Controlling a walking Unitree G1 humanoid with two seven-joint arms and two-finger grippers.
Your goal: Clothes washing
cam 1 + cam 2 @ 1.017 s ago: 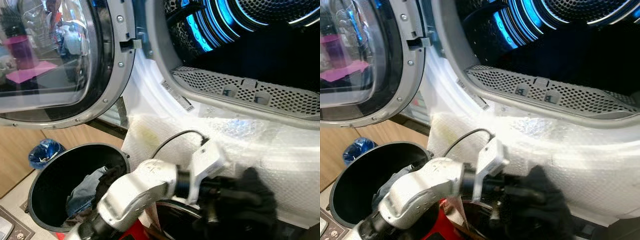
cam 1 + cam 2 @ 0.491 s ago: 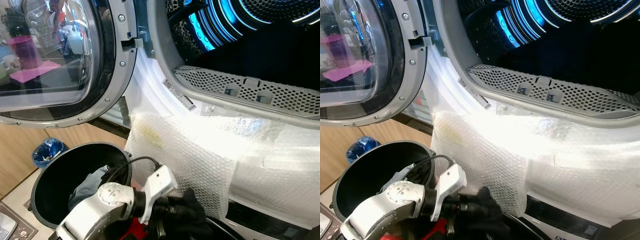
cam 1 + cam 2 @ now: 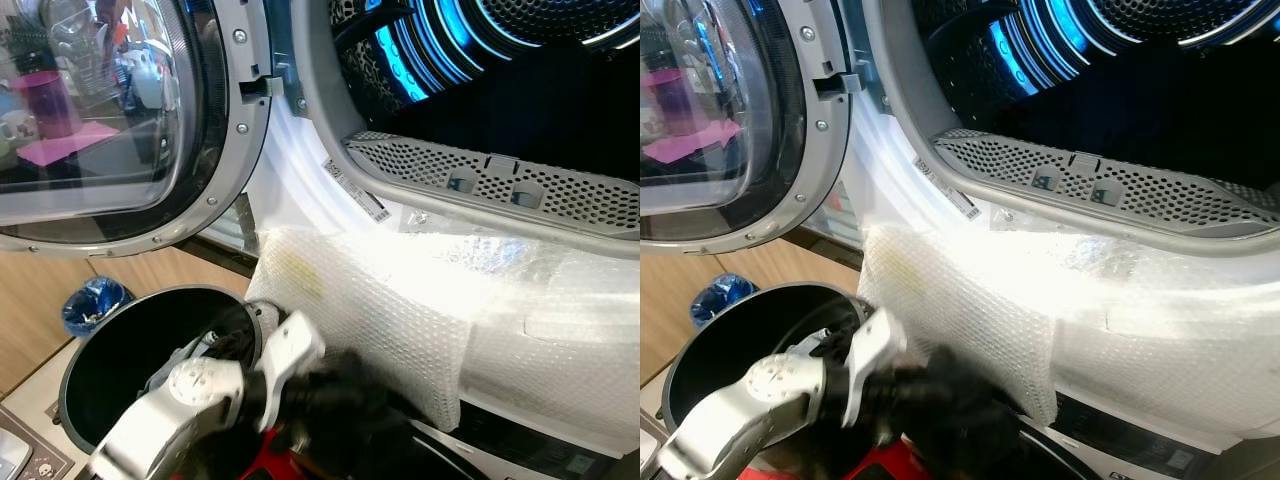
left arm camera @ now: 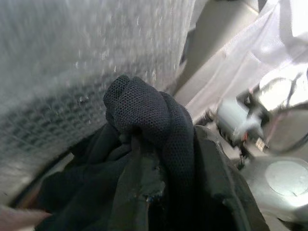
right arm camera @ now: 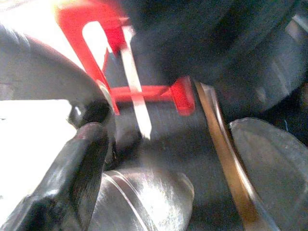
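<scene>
Washer w/ open drum (image 3: pixel 520 90) sits up and to the right of the left gripper (image 3: pixel 335 395), blue-lit inside, perforated lip along the opening. Round glass door (image 3: pixel 100 120) swung open, above and left of the gripper. Bubble wrap (image 3: pixel 400 300) drapes over the washer front, just above and right of the gripper, nearly touching the cloth it carries. Black bucket (image 3: pixel 85 365) directly left of and below the gripper's arm, w/ a blue-grey garment (image 3: pixel 180 360) inside near the arm. Blue crumpled bag (image 3: pixel 95 300) on floor further left, beyond the bucket. Left gripper low in frame, motion-blurred, closed around a black mesh garment (image 4: pixel 154 125); wrist view shows the cloth bunched over the fingers, so finger gap itself is covered. Garment is at the gripper, between bucket and bubble wrap, below the drum opening. Right gripper (image 5: pixel 72 178): one dark finger seen in its wrist view beside a red frame (image 5: pixel 120 57); can't tell its opening.
</scene>
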